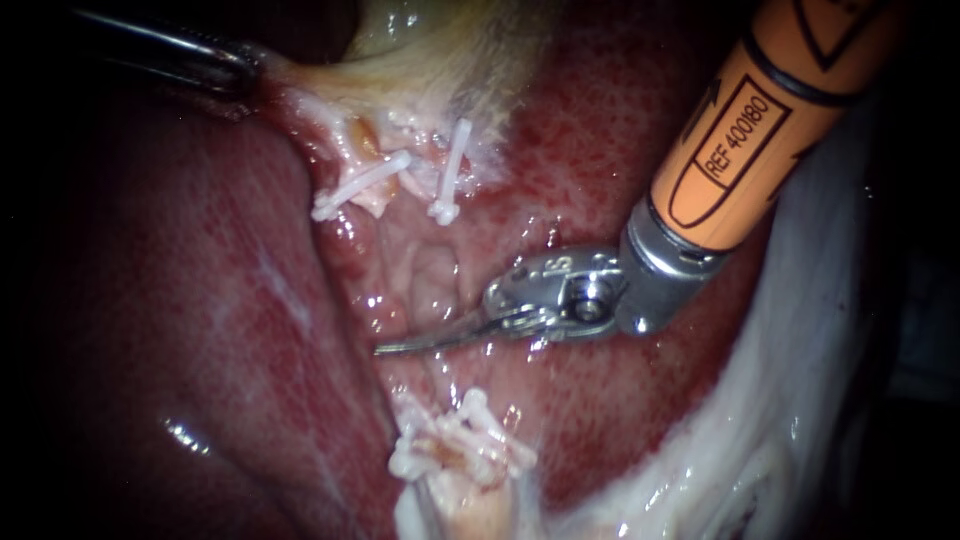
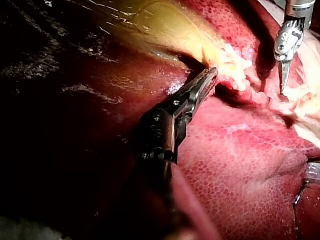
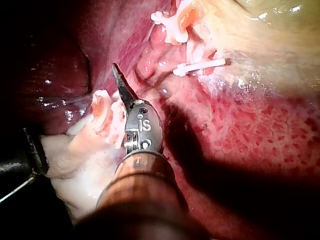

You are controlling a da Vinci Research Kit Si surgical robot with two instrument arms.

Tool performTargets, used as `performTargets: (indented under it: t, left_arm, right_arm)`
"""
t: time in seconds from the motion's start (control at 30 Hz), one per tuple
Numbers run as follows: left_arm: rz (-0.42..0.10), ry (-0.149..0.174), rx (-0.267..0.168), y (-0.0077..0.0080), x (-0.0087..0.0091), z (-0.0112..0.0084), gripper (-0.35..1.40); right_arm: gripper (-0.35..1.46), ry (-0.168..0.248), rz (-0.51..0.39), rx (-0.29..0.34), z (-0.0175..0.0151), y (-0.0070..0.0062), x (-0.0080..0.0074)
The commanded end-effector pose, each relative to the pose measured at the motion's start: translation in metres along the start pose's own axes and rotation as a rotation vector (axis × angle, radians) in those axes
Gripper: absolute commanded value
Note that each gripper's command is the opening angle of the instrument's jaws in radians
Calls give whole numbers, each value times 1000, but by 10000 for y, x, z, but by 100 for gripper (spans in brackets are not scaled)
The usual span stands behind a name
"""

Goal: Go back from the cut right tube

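Observation:
My right instrument (image 1: pixel 385 348), orange-shafted with a metal wrist, comes in from the upper right. Its thin curved blades lie together and hold nothing. They hover over the raw bed between two groups of white clips. Two clips (image 1: pixel 450 170) sit on the upper stumps by the gallbladder (image 1: pixel 430 60), and a cluster of clips (image 1: pixel 460 445) sits on the lower stumps. In the right wrist view the blade tip (image 3: pixel 117 75) stands just beside the lower clipped stump (image 3: pixel 107 115). My left instrument (image 1: pixel 250 68) is shut on the gallbladder's edge, as its own view shows (image 2: pixel 209 79).
Dark red liver (image 1: pixel 180 330) fills the left side, and mottled liver bed (image 1: pixel 600 130) lies under the right shaft. Pale white tissue (image 1: pixel 800 400) runs along the lower right. A wet hollow (image 1: pixel 430 275) lies just above the blades.

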Motion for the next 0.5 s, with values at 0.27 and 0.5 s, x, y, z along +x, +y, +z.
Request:
performTargets:
  t: [0.27,0.5]
  left_arm:
    - [-1,0,-2,1,2,-2,-35]
    - [-1,0,-2,1,2,-3,-35]
  right_arm:
    - [140,121,-8,5,6,2,3]
    - [143,123,-9,8,5,-2,2]
